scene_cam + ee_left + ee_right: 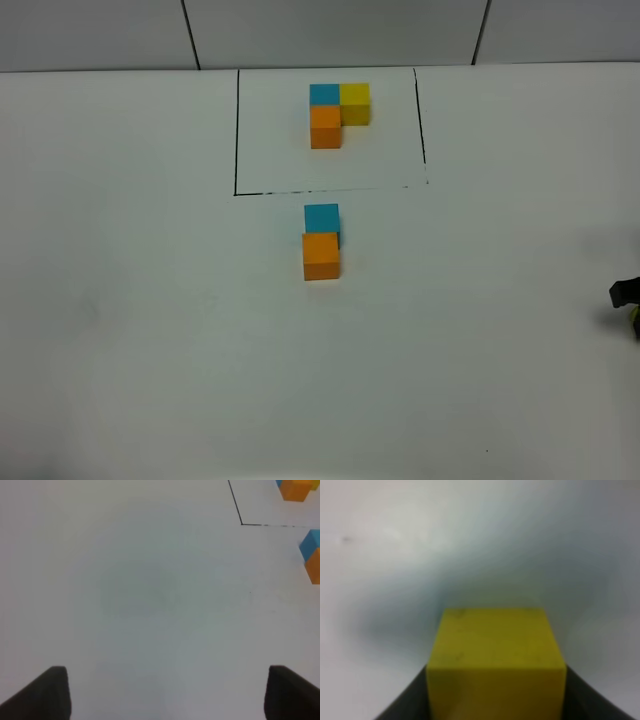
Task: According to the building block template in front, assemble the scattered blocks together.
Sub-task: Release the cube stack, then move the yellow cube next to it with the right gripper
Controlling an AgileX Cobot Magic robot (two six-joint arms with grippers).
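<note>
The left gripper [167,695] hung over the white table [120,330], jaws spread wide, grasping nothing. At far centre, a black outline [237,130] enclosed the building block template [335,112], made of blue, yellow and orange cubes in a tight L. Just nearer, outside the outline, the loose blue cube [321,217] touched the loose orange cube [321,256]. At the right edge, the right gripper [495,700] clenched the yellow cube [495,645].
</note>
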